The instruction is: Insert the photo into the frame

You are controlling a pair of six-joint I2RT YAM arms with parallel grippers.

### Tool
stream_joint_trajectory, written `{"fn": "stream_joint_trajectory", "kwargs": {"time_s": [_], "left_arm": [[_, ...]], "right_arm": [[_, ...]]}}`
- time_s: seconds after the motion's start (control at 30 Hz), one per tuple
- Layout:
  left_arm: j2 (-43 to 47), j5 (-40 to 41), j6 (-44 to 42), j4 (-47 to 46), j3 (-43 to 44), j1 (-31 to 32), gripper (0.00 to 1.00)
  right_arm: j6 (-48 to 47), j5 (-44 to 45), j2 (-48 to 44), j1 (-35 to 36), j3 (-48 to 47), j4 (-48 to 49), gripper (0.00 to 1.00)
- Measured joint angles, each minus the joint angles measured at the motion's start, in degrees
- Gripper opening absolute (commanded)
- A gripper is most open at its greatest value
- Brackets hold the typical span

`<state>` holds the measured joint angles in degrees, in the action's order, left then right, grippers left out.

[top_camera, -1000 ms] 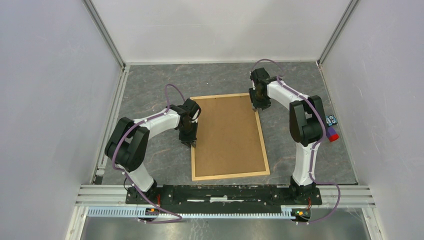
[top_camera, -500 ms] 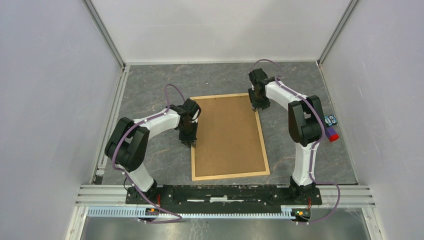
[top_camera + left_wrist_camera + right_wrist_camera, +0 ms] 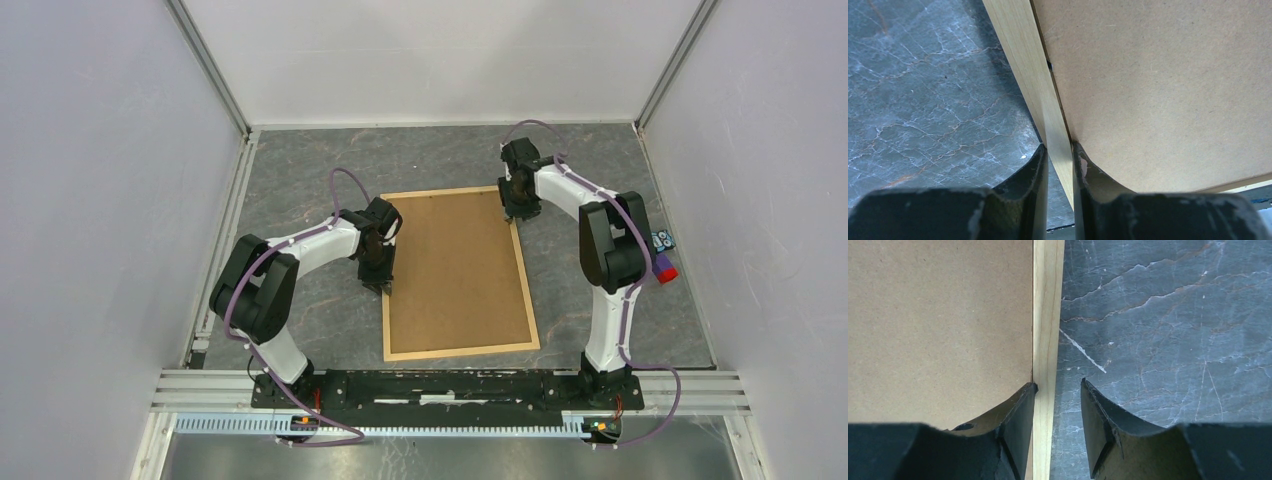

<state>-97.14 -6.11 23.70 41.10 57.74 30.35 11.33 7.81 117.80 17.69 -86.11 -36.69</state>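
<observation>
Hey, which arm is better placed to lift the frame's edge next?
Left. The left gripper pinches one strip of the frame; the right gripper only straddles the opposite strip, standing open.

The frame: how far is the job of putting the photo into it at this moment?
Looks done: the brown board lies inside the frame. The photo is not visible, so whether it sits under the board cannot be told. In hand: the left gripper pinches the frame's left strip; the right gripper straddles the right strip, jaws open. Left: probably only releasing the frame.
</observation>
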Motion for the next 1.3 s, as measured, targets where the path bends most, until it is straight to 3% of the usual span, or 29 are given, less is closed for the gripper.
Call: {"fn": "stream_joint_trajectory", "kwargs": {"time_s": [0.57,1.0,1.3], "left_arm": [[0.02,0.0,0.0,0.66,-0.02,0.0,0.02],[0.02,0.0,0.0,0.66,-0.02,0.0,0.02],[0.02,0.07,0.0,0.68,-0.02,0.0,0.02]], "right_arm": [[0.85,-21.42,-0.85,-4.74,4.61,10.32,0.51],[-0.92,-7.54,-4.44,-1.38,4.7,-0.55,0.51],[-1.05,-3.28,-17.18,2.78,14.88,-3.21,0.45]]}}
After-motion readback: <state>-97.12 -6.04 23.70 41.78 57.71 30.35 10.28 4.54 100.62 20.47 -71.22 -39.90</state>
